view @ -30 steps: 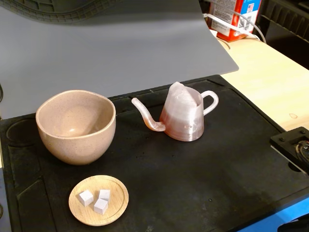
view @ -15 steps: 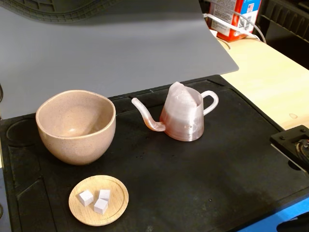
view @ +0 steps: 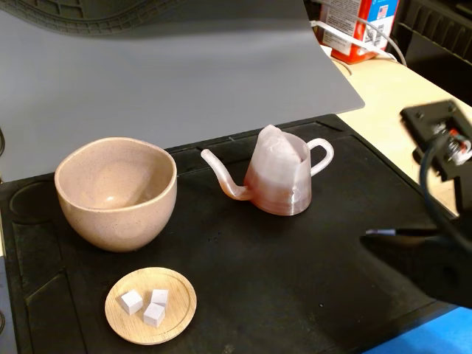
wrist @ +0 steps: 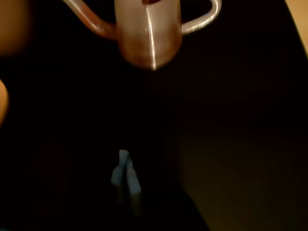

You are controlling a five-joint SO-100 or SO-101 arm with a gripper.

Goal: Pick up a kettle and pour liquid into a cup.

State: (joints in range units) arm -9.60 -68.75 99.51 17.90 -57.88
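— Where is the kettle?

— Upright on the black mat, spout toward the cup to its left in the fixed view, the two apart. Reddish-brown colour sits low on the kettle.

— And your claw?

— My gripper hangs dark and blurred at the right edge, well short of the kettle. It is shut. A wooden saucer holds three white cubes.

The hand (dark, blurred) hangs low, its blue-tipped fingers pressed together.

The red-and-blue carton bears print too small to read
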